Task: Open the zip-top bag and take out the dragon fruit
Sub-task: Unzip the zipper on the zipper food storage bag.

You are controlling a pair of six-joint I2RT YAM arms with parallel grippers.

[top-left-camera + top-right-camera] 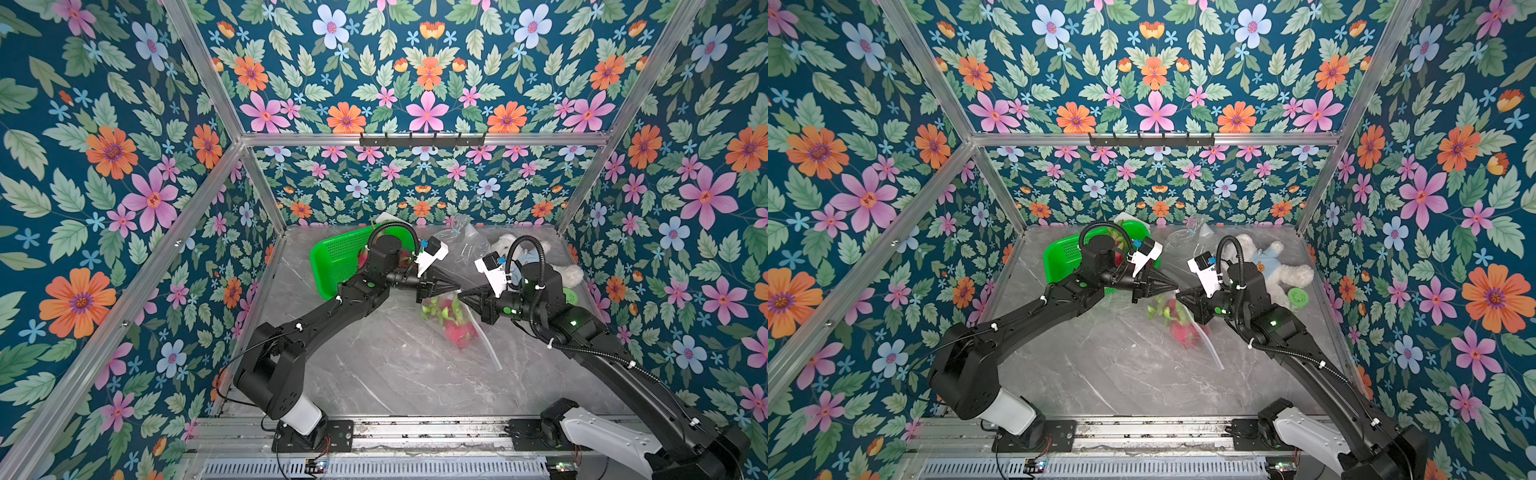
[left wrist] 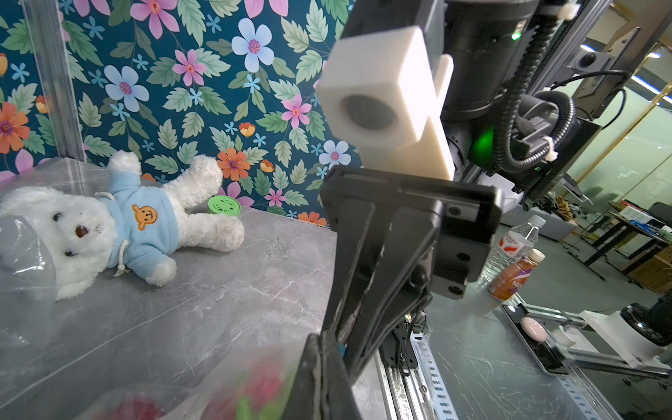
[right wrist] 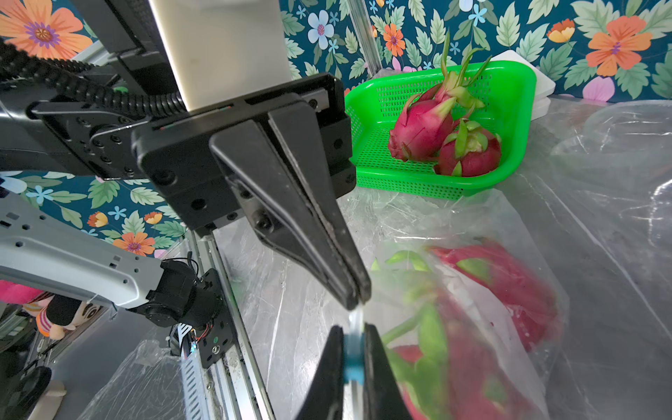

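1. The left gripper (image 3: pixel 360 296) has its jaws together, pinching the top edge of the clear bag (image 3: pixel 516 225)
2. The right gripper (image 3: pixel 353 349) faces it tip to tip, with its jaws clamped on the blue slider (image 3: pixel 352 358) on that same edge
3. In both top views the two tips nearly touch over the middle of the grey table (image 1: pixel 374 374); the bag trails from them toward the near edge, and its lower part hangs above the marble
4. Two dragon fruit (image 1: pixel 459 332) sit inside the bag, just below the tips, pink bodies toward the near side and green scales toward the grippers; they are blurred in the right wrist view
5. Two more fruits (image 3: pixel 418 131) lie touching each other in the green basket (image 3: pixel 400 178), which sits at the far left behind the left arm
6. A white bear (image 2: pixel 91 232) in a blue top lies on its back at the far right, partly hidden by the right arm, with a green disc (image 2: pixel 224 205) beside its leg
7. A second clear bag (image 1: pixel 469 241) lies crumpled at the far edge, between basket and bear
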